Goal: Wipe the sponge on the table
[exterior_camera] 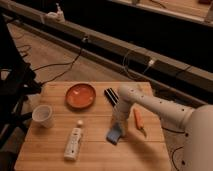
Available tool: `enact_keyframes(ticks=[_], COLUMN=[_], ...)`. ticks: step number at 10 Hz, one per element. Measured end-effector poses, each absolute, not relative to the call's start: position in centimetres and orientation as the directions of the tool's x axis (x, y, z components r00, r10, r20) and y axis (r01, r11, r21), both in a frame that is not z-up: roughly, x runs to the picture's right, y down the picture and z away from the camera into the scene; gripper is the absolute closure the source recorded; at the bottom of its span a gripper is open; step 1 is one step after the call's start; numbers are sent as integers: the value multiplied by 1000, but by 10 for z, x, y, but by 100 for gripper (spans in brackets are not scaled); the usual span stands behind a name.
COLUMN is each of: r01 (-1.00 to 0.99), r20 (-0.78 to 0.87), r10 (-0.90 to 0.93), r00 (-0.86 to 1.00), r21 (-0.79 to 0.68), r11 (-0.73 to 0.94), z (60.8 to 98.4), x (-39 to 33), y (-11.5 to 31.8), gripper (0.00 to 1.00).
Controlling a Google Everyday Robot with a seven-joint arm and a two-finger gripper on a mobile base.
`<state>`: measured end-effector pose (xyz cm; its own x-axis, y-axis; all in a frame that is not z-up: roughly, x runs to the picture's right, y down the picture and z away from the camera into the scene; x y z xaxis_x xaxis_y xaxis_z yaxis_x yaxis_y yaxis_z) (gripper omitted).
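Note:
The sponge (113,135), a small blue pad, lies on the light wooden table (50,150) right of centre. My gripper (119,128) points down onto the sponge's far edge and is shut on it, holding it against the wood. The white arm (155,107) reaches in from the right and hides part of the sponge's far side.
An orange bowl (81,95) and a black block (111,96) sit at the back of the table. A white cup (42,115) stands at the left, with a white bottle (74,142) lying near the front. An orange-handled tool (138,120) lies just right of the gripper. Cables cross the floor behind.

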<state>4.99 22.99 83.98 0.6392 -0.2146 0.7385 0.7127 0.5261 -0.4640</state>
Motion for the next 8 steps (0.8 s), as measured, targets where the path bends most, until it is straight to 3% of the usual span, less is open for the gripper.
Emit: enact_keyframes(ticks=[5, 8], r01=[755, 711], r20=[822, 827], r10=[-194, -102], r00=[535, 553], r21=[-364, -405], r11=[545, 575], z=[797, 768], x=[-18, -20], y=[254, 287], gripper=[100, 100])
